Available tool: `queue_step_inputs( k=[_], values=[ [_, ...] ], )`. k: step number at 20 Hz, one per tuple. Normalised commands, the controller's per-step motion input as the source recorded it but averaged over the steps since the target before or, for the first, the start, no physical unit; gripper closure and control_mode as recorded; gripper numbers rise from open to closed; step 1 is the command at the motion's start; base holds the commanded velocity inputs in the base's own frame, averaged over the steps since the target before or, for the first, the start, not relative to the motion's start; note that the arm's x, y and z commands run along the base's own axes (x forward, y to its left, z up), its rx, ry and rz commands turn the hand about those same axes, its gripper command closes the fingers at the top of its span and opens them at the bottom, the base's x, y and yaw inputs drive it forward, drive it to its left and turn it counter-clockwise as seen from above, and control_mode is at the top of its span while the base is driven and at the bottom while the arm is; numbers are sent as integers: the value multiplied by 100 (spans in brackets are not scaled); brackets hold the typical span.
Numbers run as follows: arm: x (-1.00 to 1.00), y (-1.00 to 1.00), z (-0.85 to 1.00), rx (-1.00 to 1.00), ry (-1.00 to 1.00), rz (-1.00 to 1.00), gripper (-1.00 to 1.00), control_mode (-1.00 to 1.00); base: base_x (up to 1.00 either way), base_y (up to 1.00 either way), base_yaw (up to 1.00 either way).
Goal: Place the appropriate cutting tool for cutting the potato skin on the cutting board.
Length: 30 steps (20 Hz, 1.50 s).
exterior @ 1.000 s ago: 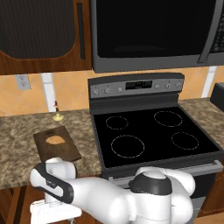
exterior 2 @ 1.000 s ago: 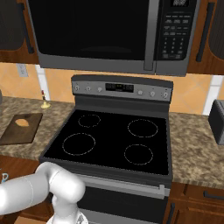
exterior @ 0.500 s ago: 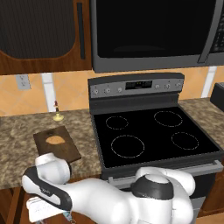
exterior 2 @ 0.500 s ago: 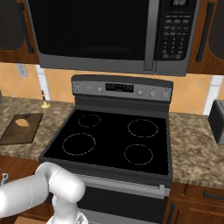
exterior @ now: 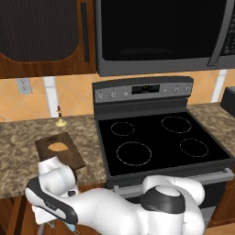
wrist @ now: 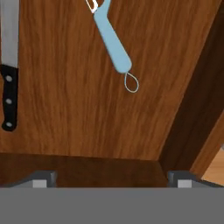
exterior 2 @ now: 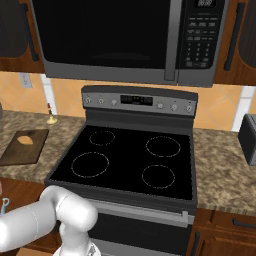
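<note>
Light-blue peeler (wrist: 112, 41): lies flat on a wooden drawer floor (wrist: 78, 109), upper middle of the hand view, handle running down and right to a thin wire loop; nothing touches it.
Gripper (wrist: 112, 177): fingers spread wide and empty, the two tips at the lower left and lower right of the hand view, well short of the peeler.
Knife (wrist: 9, 65): long grey blade and dark riveted handle along the left edge of the hand view, apart from the peeler; the wrong tool for skin.
Step in hand: reaching down to the peeler, by my reading.
How to do it well: bring the hand up-frame until the blue handle sits between the tips, turn the wrist so the fingers cross the slanted handle at its thick middle, then descend and close; keep away from the knife side.
Cutting board (exterior: 60, 152): dark wood on the granite counter left of the stove, middle left of the left base view, the tan potato (exterior: 58, 147) on its far half; the near end is free for the peeler.
Cut off: the peeler's metal head runs out at the top edge, the knife's blade likewise.
Hard to make out: the right drawer wall is only a dark slanted band; a small blue speck at the lower left edge of the right base view is too small to name.
</note>
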Motion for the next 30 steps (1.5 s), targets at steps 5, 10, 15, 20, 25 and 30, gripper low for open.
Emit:
queue_step_inputs(
  k=[5, 10, 15, 20, 25, 30],
  values=[
    [51, -3, -50, 0, 5, 12, -100, -100, 0, 0, 0],
    [20, 1, -60, 0, 7, 14, -100, -100, 0, 0, 0],
    [5, 6, -49, 1, 4, 15, -100, -100, 0, 0, 0],
    [20, 0, -31, 3, 0, 16, -100, -100, 0, 0, 0],
    [21, 2, -45, 2, 4, 17, -100, -100, 0, 0, 0],
    [10, 2, -54, 3, 6, 15, 100, -100, 0, 0, 0]
  ],
)
